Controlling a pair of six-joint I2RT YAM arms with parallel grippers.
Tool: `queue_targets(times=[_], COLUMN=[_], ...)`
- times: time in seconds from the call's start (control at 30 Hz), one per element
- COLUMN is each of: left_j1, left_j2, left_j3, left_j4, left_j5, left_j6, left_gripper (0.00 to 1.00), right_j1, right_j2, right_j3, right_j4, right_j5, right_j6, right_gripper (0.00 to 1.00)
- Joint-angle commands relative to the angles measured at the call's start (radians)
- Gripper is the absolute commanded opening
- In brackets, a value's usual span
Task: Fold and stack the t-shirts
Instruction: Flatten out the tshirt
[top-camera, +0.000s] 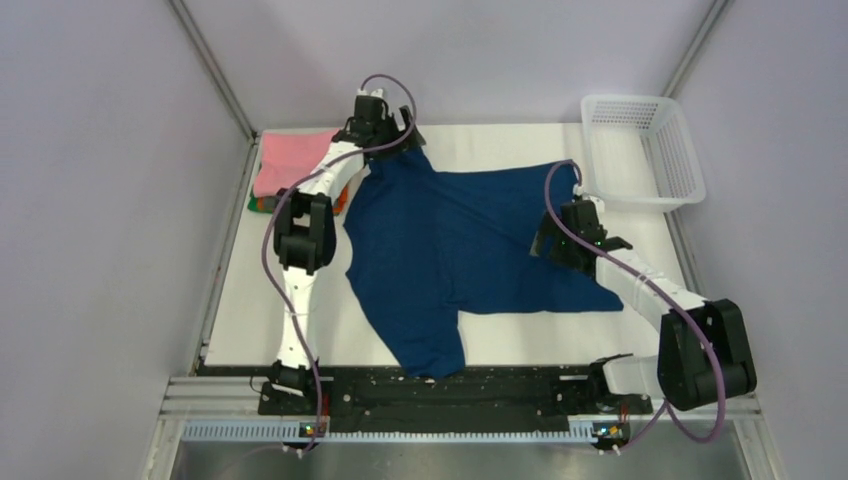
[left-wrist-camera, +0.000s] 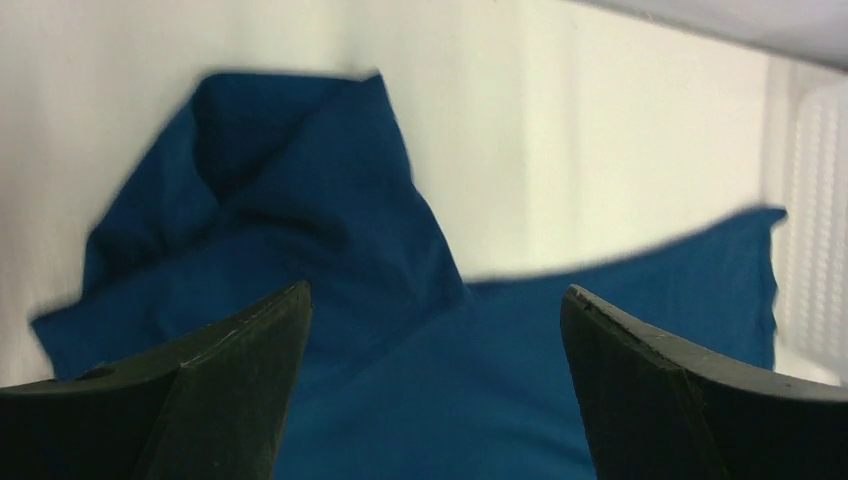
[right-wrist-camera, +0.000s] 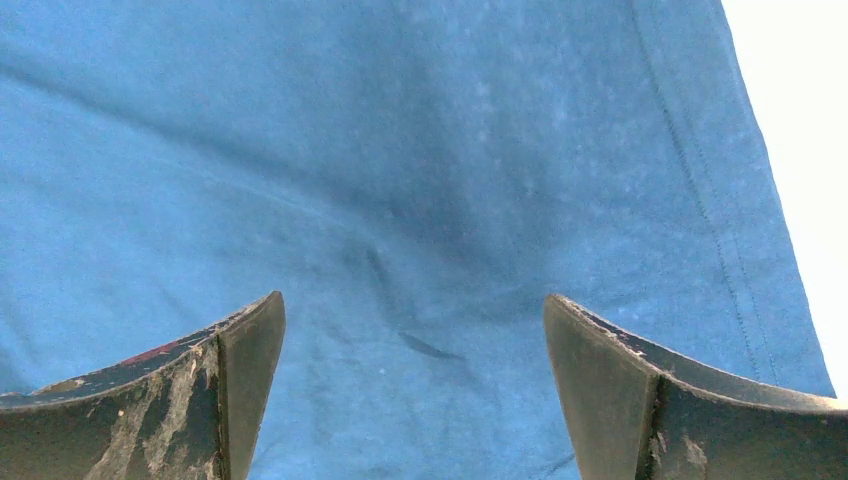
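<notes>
A large dark navy t-shirt (top-camera: 455, 250) lies spread and rumpled across the middle of the white table, one part hanging toward the near edge. A pink folded shirt (top-camera: 290, 162) lies at the far left on top of orange and green ones (top-camera: 266, 204). My left gripper (top-camera: 392, 135) is open above the navy shirt's far left corner; its wrist view shows the cloth (left-wrist-camera: 330, 250) below the spread jaws (left-wrist-camera: 435, 380). My right gripper (top-camera: 556, 240) is open just above the shirt's right side; navy cloth (right-wrist-camera: 400, 200) fills its wrist view, with nothing between the jaws (right-wrist-camera: 415, 390).
A white plastic lattice basket (top-camera: 640, 150) stands at the far right corner. Grey walls close in the table on left, right and back. A black rail with the arm bases (top-camera: 440, 395) runs along the near edge.
</notes>
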Motion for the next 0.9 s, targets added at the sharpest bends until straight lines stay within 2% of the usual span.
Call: queue_targets(times=[0.0,0.13,0.2,0.3,0.37,0.53,0.67,0.87], left_j1=[-0.081,-0.150,-0.158,-0.148,-0.120,-0.034,0.011,0.072], left_j2=[-0.343,-0.534,-0.595,-0.630,-0.611,-0.506,-0.386,-0.244], left_j3=[-0.266,-0.614,-0.745,-0.853,-0.865,-0.836,-0.734,-0.542], left_j4=[-0.030,-0.018,-0.014,-0.034,-0.081,-0.024,-0.020,-0.145], left_j5=[-0.033,-0.090,-0.086,-0.104,-0.132,-0.038,0.025,-0.048], left_j6=[0.045,0.032,0.010,0.029,0.022,0.013,-0.003,0.018], left_gripper=[0.99,0.99,0.99,0.99,0.99,0.99,0.99,0.99], right_j1=[-0.015,-0.083,-0.094,-0.093,-0.094,-0.091,-0.088,-0.092], right_j2=[-0.087,-0.056,0.045,0.211,0.314,0.517,0.620,0.759], right_j3=[0.035,0.062,0.164,0.366,0.472,0.634,0.706,0.795], right_j4=[-0.022,0.100,0.147,0.085,0.072,0.016,-0.016,-0.063], right_j5=[0.033,-0.017,-0.090,-0.158,-0.149,-0.115,-0.075,-0.011], right_j6=[0.031,-0.034,-0.062,-0.096,-0.103,-0.108,-0.111,-0.093], right_gripper=[0.99,0.99,0.99,0.99,0.99,0.99,0.99,0.99])
